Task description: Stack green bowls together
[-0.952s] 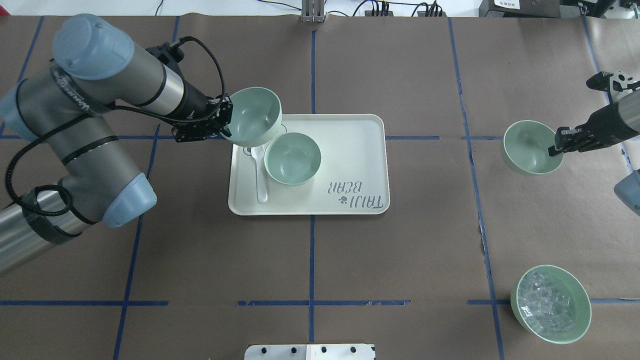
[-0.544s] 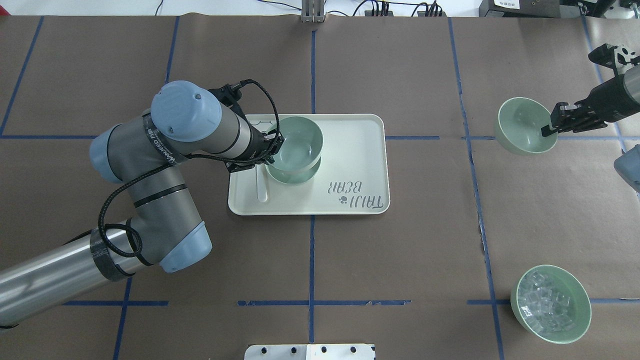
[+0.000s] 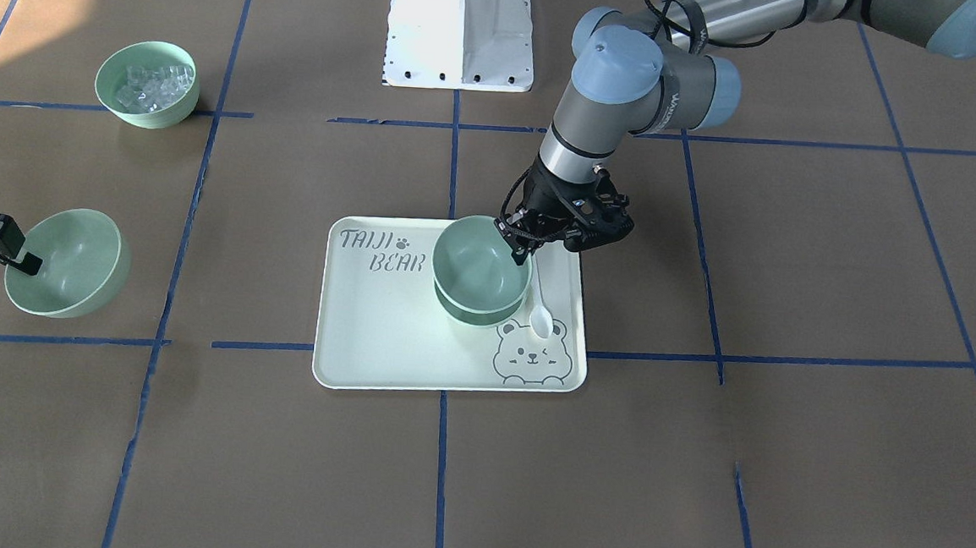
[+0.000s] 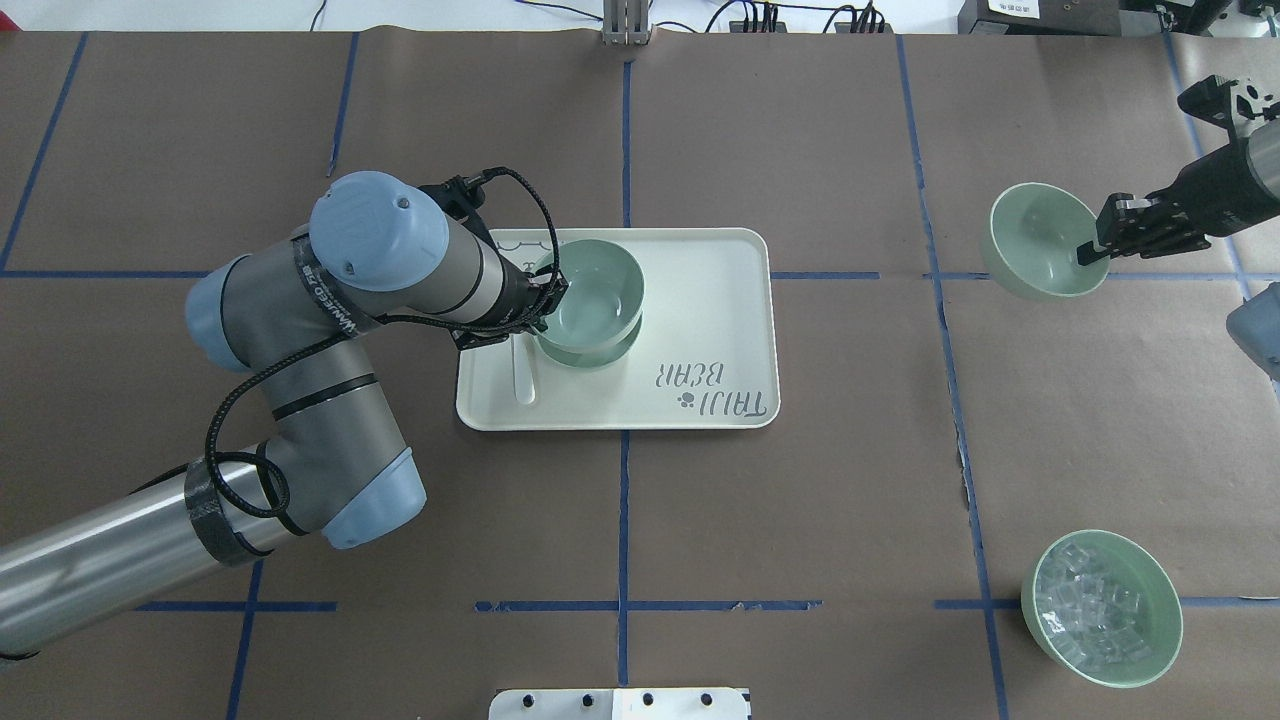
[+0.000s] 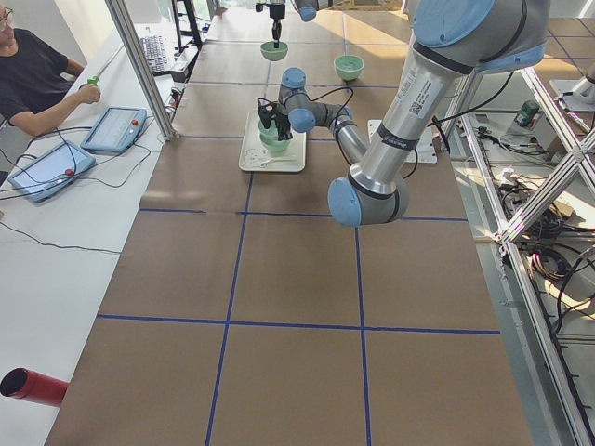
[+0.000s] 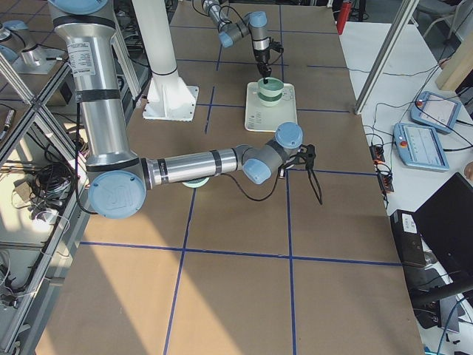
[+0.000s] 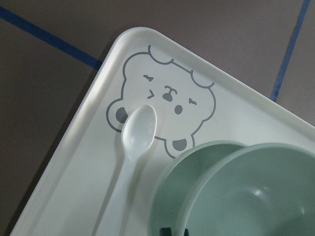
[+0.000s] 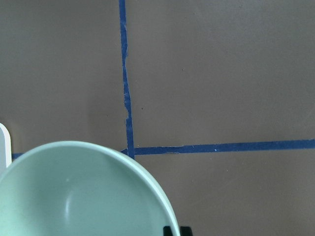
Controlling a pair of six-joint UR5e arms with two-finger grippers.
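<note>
Two green bowls sit nested on the pale tray (image 4: 700,300). The upper bowl (image 4: 592,295) rests in the lower bowl (image 4: 600,356), slightly off-centre; both show in the left wrist view (image 7: 256,196). My left gripper (image 4: 548,297) is shut on the upper bowl's rim; in the front view this gripper (image 3: 523,246) is at the bowl's right edge (image 3: 479,261). My right gripper (image 4: 1090,245) is shut on the rim of the third green bowl (image 4: 1038,240) and holds it above the table at the far right. That bowl also shows in the front view (image 3: 73,264) and the right wrist view (image 8: 78,191).
A white spoon (image 4: 522,365) lies on the tray beside the nested bowls, next to my left gripper. A green bowl of clear ice-like cubes (image 4: 1100,608) stands at the near right. The robot's white base plate (image 4: 620,703) is at the near edge.
My left arm carried its bowl from the tray's far-left corner over the second bowl and lowered it in. My right gripper lifted the third bowl and moved it slightly farther away.
</note>
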